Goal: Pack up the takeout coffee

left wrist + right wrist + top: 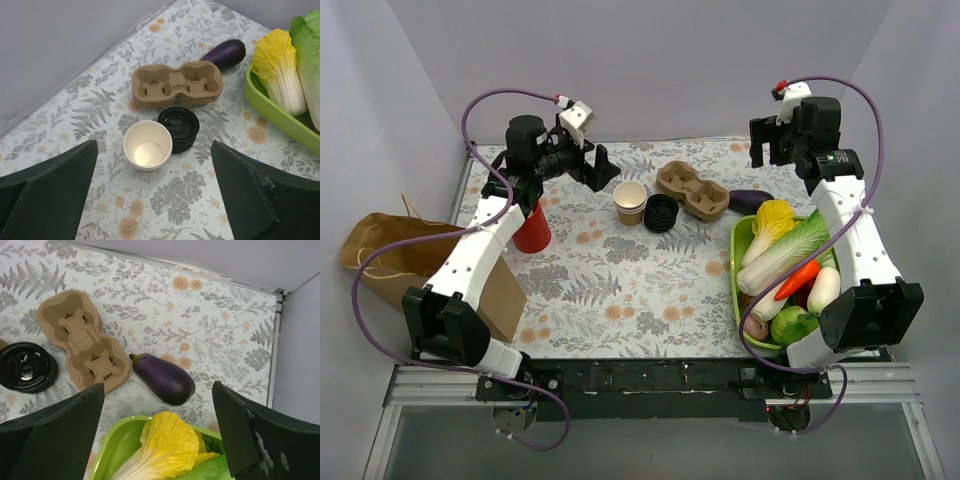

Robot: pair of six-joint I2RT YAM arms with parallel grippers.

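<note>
Cream paper was the thing to watch. The cup [147, 146] stood upright and uncapped on the floral bench [620, 290], with the black lid [179, 129] touching its side. The brown pulp carrier [177, 85] sat just to the right of them both. The left pincer [595, 165] hung near the cup, to its left and farther back, jaws spread wide with nothing in them. The right pincer [772, 148] was up over the far right corner, equally wide and empty.

So nothing was packed yet, by my reading, and the left arm had the shorter road. Doing it well, I'd say, meant bringing one finger down either side of the cup wall, below the rim. The close had to be soft, since thin paper would likely buckle under a hard squeeze. The lid sat so tight against the cup that a finger on that side could knock it. The carrier's wells looked snug, so a straight, level drop would matter there.

Now the murky bits. The lid looked thicker than a single one, perhaps a stack; I couldn't tell. The cup itself looked empty, as only a pale patch showed at its bottom. The red cup [532, 232] was half hidden behind the left arm, its contents out of sight. The brown paper bag [380, 255] was partly covered by that arm too. From the right wrist the cup didn't show, and the frame edge cut the lid.
</note>
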